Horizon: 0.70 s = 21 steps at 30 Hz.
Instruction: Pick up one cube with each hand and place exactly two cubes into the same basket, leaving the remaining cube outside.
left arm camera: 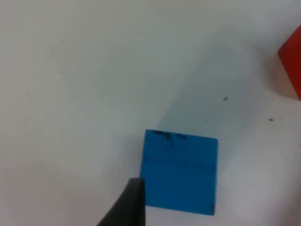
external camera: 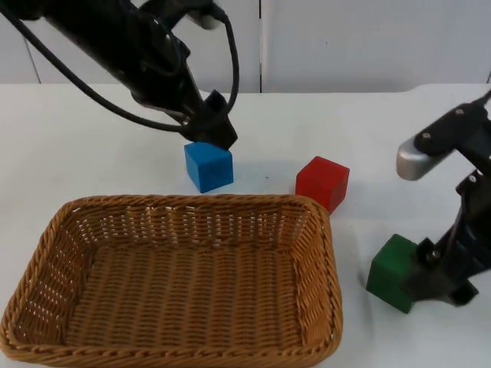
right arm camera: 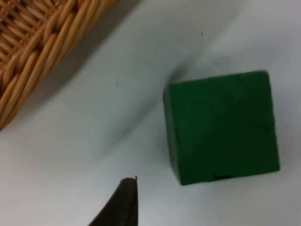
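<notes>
A blue cube (external camera: 209, 165) (left arm camera: 180, 174) rests on the white table just behind the wicker basket (external camera: 192, 204). My left gripper (external camera: 212, 132) hovers at its far top edge, open, with one black fingertip (left arm camera: 128, 207) just beside the cube's side. A red cube (external camera: 322, 182) (left arm camera: 292, 61) lies to the right of the blue one. The green cube (external camera: 391, 272) (right arm camera: 221, 125) sits right of the basket. My right gripper (external camera: 434, 280) is low against its right side, open; one fingertip (right arm camera: 123, 202) stands apart from the cube. Nothing is inside the basket.
The basket's woven rim (right arm camera: 33, 47) lies a short gap from the green cube. The grey partition wall (external camera: 345, 42) closes the table at the back. Bare table stretches left of the blue cube.
</notes>
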Available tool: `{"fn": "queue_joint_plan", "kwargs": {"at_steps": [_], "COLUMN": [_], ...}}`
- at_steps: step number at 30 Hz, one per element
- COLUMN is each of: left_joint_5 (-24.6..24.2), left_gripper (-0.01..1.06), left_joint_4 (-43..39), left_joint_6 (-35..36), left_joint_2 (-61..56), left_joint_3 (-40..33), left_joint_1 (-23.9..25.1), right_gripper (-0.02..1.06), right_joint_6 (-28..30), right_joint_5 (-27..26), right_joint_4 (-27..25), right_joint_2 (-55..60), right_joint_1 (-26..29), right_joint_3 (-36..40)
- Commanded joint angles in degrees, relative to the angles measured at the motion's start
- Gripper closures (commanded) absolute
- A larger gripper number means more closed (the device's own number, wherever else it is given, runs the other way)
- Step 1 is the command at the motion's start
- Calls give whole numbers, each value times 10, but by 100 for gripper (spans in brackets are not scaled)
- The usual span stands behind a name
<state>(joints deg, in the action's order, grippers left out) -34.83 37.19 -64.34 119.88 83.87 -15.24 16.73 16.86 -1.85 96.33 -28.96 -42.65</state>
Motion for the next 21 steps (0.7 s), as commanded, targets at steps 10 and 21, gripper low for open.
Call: {"fn": "queue_joint_plan", "kwargs": {"at_steps": [10,21], "left_joint_5": [4,23], "left_gripper": [0,0], "left_joint_4": [-63,-107], "left_joint_6": [-14,-16], "left_joint_2": [74,112], "left_joint_3": [68,103], "left_joint_1": [-2,-1], "right_gripper": [-1,-1], "right_joint_6": [35,48], "right_joint_5": [10,-57], "right_joint_4": [2,2], "right_joint_2": [47,101], "right_joint_1": [-3,-3], "right_joint_3": [-31,-31]}}
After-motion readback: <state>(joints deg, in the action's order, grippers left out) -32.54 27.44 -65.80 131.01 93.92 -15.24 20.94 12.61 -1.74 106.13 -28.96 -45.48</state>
